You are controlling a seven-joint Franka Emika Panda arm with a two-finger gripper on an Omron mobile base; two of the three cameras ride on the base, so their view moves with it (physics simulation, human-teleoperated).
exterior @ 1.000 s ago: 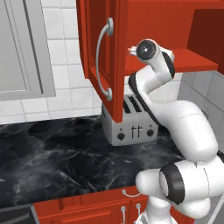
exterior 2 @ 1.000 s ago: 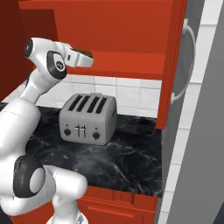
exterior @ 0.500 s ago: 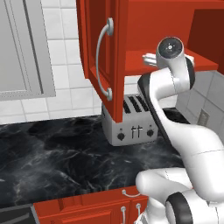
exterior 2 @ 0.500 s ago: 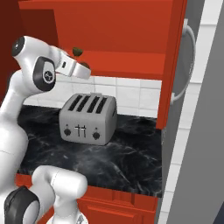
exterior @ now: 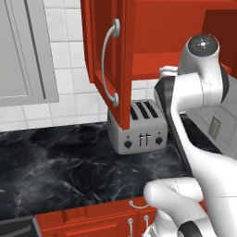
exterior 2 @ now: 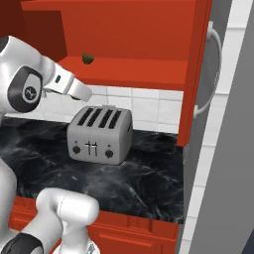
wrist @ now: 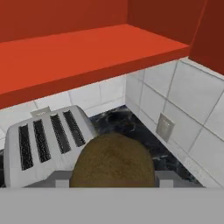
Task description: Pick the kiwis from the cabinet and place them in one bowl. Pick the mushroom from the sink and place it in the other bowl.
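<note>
A round brown kiwi [wrist: 113, 159] sits between my fingertips [wrist: 168, 177], and my gripper [wrist: 113, 180] is shut on it. The hand hangs in front of the open red cabinet [exterior 2: 134, 69], just below its shelf and over the toaster. In the right base view my hand [exterior 2: 69, 85] sticks out from the arm at the left. A second kiwi [exterior 2: 88, 58] lies on the cabinet shelf, above and behind the hand. The cabinet door [exterior: 109, 60] with its curved silver handle stands swung open.
A silver four-slot toaster [exterior: 139, 132] [exterior 2: 99, 134] [wrist: 48, 140] stands on the black marble counter [exterior: 60, 162] under the cabinet. A wall outlet [wrist: 165, 127] is on the tiled side wall. A grey wall cabinet [exterior: 23, 51] hangs at the left.
The arm has drawn the hand out of the cabinet and down below the shelf with the kiwi still held. The base and the toaster have stayed put.
</note>
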